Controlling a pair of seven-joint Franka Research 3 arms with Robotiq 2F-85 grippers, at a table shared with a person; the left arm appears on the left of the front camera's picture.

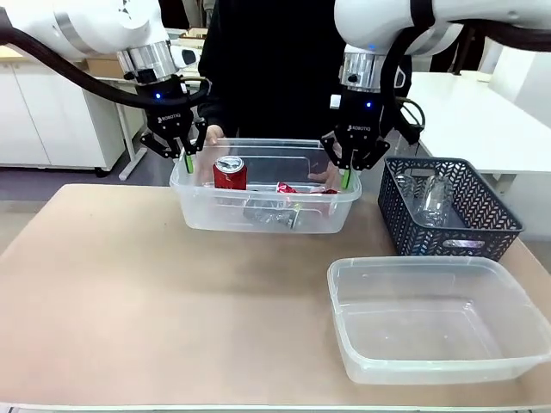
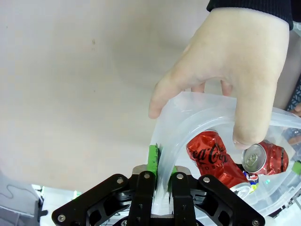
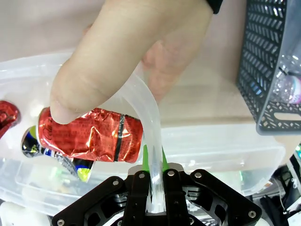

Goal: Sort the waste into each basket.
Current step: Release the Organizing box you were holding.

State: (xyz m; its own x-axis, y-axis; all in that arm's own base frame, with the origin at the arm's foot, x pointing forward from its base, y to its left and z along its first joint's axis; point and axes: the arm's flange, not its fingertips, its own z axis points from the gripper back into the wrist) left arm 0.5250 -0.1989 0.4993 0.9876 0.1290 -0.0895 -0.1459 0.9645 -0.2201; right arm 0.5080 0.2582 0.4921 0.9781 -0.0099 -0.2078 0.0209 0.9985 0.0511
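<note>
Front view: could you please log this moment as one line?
left gripper: astride clear plastic tub rim | right gripper: astride rim | person's hands: holding tub | red drink cans: inside

Red cans (image 1: 230, 173), some crushed, inside far clear tub (image 1: 198, 211); second tub (image 1: 340, 284) nearer.

Near table (image 1: 129, 301) open; person's hands (image 2: 235, 84) on far tub (image 1: 258, 219) rim block its ends.

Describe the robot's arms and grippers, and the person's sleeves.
White arms carry black cables and silver wrist rings with blue lights. The left gripper and right gripper are black, marked ROBOTIQ, with green-padded fingers. The person's sleeve is black.
</note>
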